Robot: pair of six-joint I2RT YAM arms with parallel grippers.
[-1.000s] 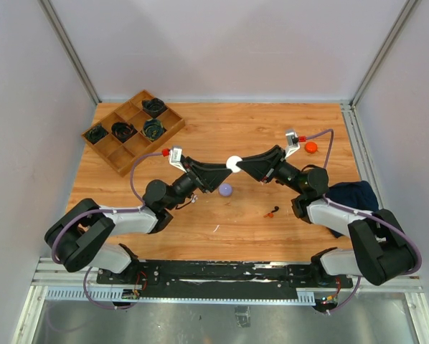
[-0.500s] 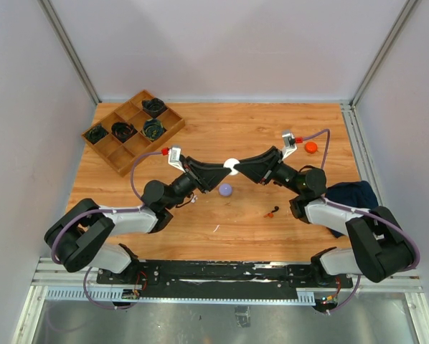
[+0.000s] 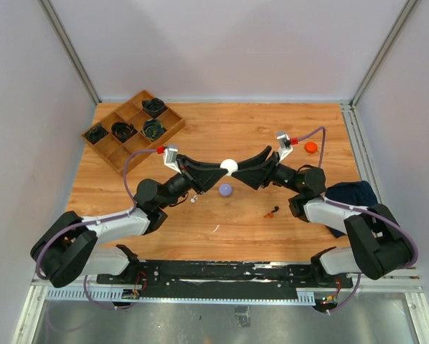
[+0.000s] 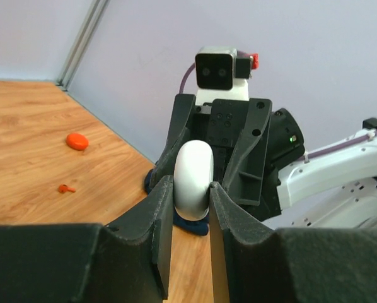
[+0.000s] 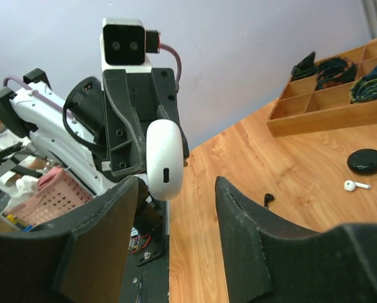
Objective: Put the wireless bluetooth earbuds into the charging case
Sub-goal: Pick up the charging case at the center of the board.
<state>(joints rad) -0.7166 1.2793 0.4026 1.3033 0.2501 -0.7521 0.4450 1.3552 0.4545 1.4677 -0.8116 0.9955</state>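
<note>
The white case [image 4: 193, 180] hangs in the air between the two arms, above the middle of the table [image 3: 272, 125]. The left gripper [image 4: 191, 189] is clamped on it, one finger flat against each broad face. The right gripper [image 5: 176, 189] faces it with its fingers spread apart on either side of the case and, as far as its own camera shows, not touching it. This looks like a mid-air hand-over, so the left grip should bear the whole weight before the right arm draws off. The case is smooth and rounded and could slip or swivel between the pads if knocked. The right arm would do best to back straight out along its own line without brushing the rim. The case seems shut, with a small slot showing on its edge, so it will likely need opening, best while set down or held level. Loose on the table lie a white earbud [image 5: 356, 185] just beside a black case [image 5: 365, 161], a black earbud [image 5: 268, 199] nearer the arms, and an orange earbud [image 4: 65, 188] near an orange case [image 4: 77, 141]. They are tiny, so each probably calls for a careful fingertip pinch and a slow, straight push into its socket.
</note>
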